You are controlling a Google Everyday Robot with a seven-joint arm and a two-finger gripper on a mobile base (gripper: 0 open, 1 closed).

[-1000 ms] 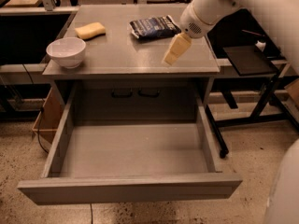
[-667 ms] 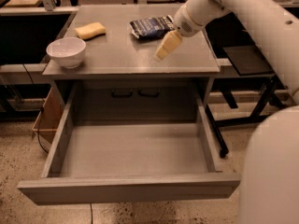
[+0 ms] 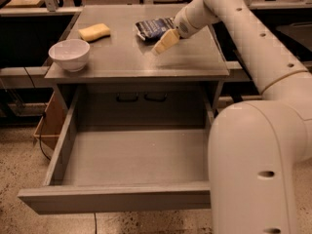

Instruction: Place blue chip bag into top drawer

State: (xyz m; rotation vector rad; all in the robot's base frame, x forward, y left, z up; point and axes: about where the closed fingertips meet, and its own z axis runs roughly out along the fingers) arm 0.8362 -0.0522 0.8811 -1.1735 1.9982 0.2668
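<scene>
Grey worktop (image 3: 122, 57) holds the blue chip bag (image 3: 152, 28) near its back edge; the gripper (image 3: 160, 46) hovers beside it, presumably to grasp it, though I cannot tell its opening.

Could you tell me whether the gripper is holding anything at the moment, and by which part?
Nothing: the gripper hovers beside the blue chip bag lying on the table.

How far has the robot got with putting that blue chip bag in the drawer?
Done: the wide grey metal top drawer stands pulled open and bare inside. In hand: the gripper hangs at the near edge of the dark navy foil chip bag, which lies on the grey tabletop. Left: grasping the bag, lifting it and setting it into the drawer.
</scene>
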